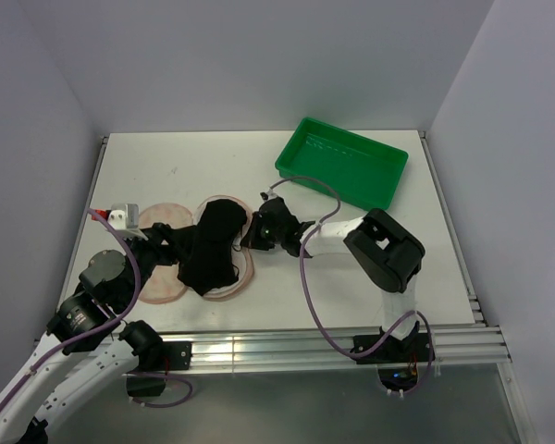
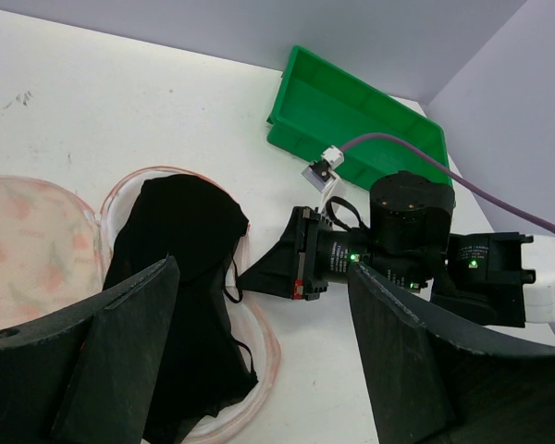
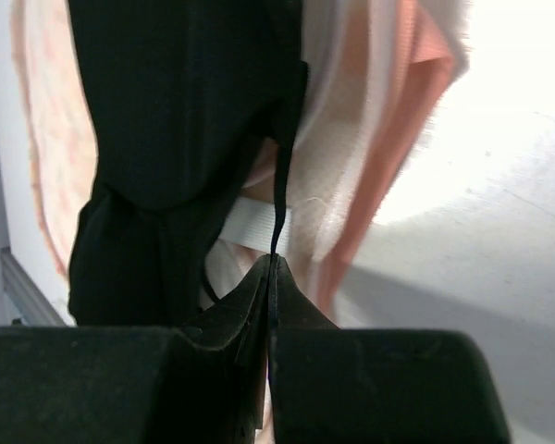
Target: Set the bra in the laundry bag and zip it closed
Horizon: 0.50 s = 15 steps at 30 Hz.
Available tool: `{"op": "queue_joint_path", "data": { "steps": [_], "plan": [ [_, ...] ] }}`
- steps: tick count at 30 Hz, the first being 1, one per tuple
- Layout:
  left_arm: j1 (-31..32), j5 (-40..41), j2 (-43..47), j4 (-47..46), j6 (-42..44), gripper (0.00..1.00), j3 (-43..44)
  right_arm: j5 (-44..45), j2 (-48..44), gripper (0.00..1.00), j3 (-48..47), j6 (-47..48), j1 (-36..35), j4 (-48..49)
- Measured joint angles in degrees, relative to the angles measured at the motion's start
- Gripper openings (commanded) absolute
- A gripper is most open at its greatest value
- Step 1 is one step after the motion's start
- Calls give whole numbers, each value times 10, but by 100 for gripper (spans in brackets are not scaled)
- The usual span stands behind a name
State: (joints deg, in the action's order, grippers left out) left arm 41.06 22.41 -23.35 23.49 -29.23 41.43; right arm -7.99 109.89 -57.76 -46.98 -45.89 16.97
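- Bare tabletop lies open behind the bag, from the left wall across to the tray.
- The tray fills the far right corner.
- The right fingers, pinched on a bra strap, bar the bag's right rim.
- The left fingers, spread wide, hang over the bag's left half.
- Tabletop right of the right arm is open.

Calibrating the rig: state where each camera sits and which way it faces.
Top external: above and behind the bases, looking down on the table; both arms show.
Left wrist: high at near left, facing across the bra toward the right arm and green tray; the open left gripper frames it.
Right wrist: just behind the right gripper, shut on the bra's strap, facing the laundry bag.
Shared: top and left wrist both show the green tray; all show the bra.
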Motion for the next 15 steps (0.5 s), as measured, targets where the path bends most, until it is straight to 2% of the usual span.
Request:
{"op": "queue_joint_path", "data": {
  "steps": [3, 6, 11, 13, 15],
  "plan": [
    [0, 0, 0, 0, 0, 81, 0, 11, 1, 5, 0, 4, 0, -10],
    [0, 0, -3, 0, -2, 82, 0, 22, 1, 18, 0, 11, -1, -19],
    [0, 0, -23, 0, -7, 83, 0, 31, 1, 33, -2, 30, -9, -35],
    [0, 0, -38, 2, -13, 85, 0, 32, -1, 43, -4, 36, -11, -39],
    [0, 0, -55, 5, -20, 86, 0, 33, -8, 45, -4, 45, -12, -45]
  ]
}}
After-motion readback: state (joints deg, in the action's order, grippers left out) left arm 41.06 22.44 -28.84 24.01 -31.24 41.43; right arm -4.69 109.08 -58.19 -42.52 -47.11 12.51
